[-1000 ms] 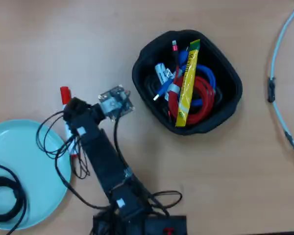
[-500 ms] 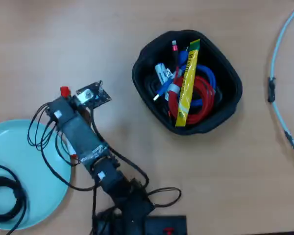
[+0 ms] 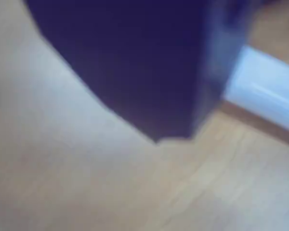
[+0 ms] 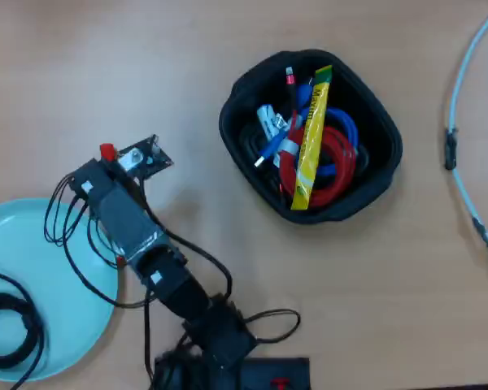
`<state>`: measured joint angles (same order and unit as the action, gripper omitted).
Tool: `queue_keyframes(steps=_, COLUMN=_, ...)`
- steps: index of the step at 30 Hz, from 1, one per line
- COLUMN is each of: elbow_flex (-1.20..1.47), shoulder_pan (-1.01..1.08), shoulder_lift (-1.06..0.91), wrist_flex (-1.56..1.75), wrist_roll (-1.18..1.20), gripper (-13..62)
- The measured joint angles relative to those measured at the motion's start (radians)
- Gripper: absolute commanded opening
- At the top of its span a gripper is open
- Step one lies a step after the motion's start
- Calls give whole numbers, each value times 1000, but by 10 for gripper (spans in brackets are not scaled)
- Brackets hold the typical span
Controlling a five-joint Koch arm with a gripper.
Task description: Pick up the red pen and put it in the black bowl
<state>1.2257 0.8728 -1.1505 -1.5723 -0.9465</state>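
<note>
In the overhead view my gripper [image 4: 112, 161] is at the left, above the bare table just past the plate. A small red piece [image 4: 107, 152], seemingly the red pen's cap, shows at its tip; the rest of the pen is hidden under the gripper. The black bowl [image 4: 372, 175] stands apart to the right, holding a yellow packet [image 4: 309, 138], a coiled red cable [image 4: 335, 166] and blue cables. The wrist view is blurred: one dark jaw fills the top and a pale straight bar [image 3: 262, 89], perhaps the pen's barrel, lies at the right. I cannot tell whether the jaws are open.
A light blue plate [image 4: 57, 309] with a black cable [image 4: 8, 329] on it lies at the lower left, partly under the arm. A thin pale cable [image 4: 464, 130] runs along the right edge. The table is light wood.
</note>
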Motion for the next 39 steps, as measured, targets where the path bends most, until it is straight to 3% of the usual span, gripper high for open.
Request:
queue_keyframes(steps=17, elbow_flex=-2, shoulder_pan=-9, shoulder_lift=133, wrist_flex=77, wrist_roll=101, gripper=336)
queue_keyframes(steps=21, elbow_flex=-5, shoulder_pan=-11, shoulder_lift=135, wrist_flex=86, wrist_roll=127, gripper=230)
queue_keyframes(steps=27, elbow_flex=-20, shoulder_pan=-17, shoulder_lift=135, wrist_flex=106, wrist_roll=147, gripper=-93)
queue_keyframes(steps=39, elbow_flex=-18, shoulder_pan=-18, shoulder_lift=135, wrist_flex=106, wrist_roll=225, gripper=-68)
